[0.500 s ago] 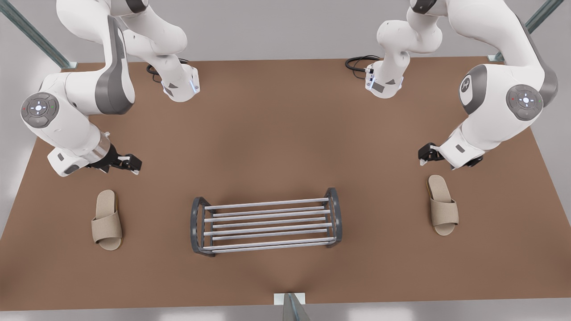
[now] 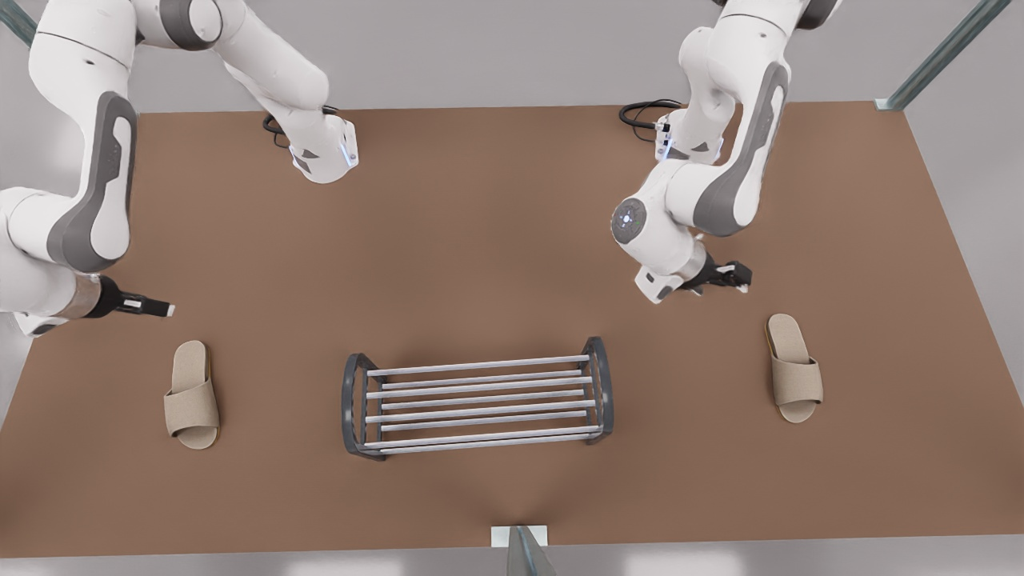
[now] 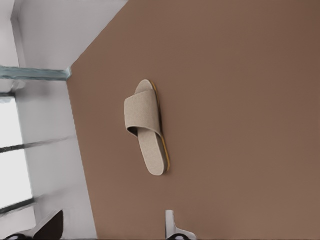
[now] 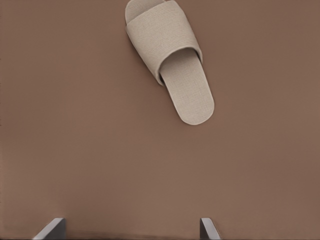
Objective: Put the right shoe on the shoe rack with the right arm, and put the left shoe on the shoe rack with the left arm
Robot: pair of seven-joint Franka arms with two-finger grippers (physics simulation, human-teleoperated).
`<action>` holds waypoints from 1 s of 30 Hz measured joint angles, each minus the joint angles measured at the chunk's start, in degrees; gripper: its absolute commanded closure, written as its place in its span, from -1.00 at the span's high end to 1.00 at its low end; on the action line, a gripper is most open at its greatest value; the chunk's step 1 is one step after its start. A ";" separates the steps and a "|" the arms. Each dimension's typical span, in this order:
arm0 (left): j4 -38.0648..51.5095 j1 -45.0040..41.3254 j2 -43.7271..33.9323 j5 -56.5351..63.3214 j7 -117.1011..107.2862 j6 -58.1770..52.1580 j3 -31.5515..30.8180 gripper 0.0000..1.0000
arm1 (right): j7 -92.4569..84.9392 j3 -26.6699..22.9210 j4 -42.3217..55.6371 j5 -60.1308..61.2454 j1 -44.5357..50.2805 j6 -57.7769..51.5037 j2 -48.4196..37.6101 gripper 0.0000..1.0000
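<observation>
The shoe rack [image 2: 480, 366], silver bars between dark end frames, stands in the near middle of the brown table [image 2: 496, 240]. A beige slipper [image 2: 192, 394] [image 4: 170, 60] lies on the front view's left, toe toward the near edge. My right gripper [image 2: 160, 308] [image 4: 132, 222] hovers open just beyond its heel. A matching slipper [image 2: 794, 368] [image 3: 145, 125] lies on the front view's right. My left gripper [image 2: 740, 278] [image 3: 114, 220] hangs open, beyond that slipper and a little toward the rack. Neither gripper touches a slipper.
Both arm bases [image 2: 324, 152] [image 2: 688, 148] sit at the table's far side, with black cables [image 2: 648, 112] beside them. A metal post [image 2: 936, 56] rises at the far right corner and another [image 2: 524, 548] at the near edge. In the left wrist view the table edge runs just past the slipper.
The left arm has swung across toward the middle and its gripper now points the other way. The right gripper has drawn back toward the front view's left. Slippers and rack have not moved.
</observation>
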 measured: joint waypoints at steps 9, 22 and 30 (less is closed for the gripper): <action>-16.53 0.74 4.14 34.15 -54.21 35.29 14.08 1.00 | -13.35 57.08 -17.14 -38.75 -43.12 15.89 32.92 1.00; -19.02 3.19 11.79 74.57 -113.77 55.86 22.85 1.00 | -52.31 36.73 -21.73 -102.42 -40.18 77.09 37.99 1.00; -15.79 3.90 16.20 87.26 -134.47 56.06 24.79 1.00 | -73.91 31.27 -19.57 -119.39 -37.71 90.37 36.39 1.00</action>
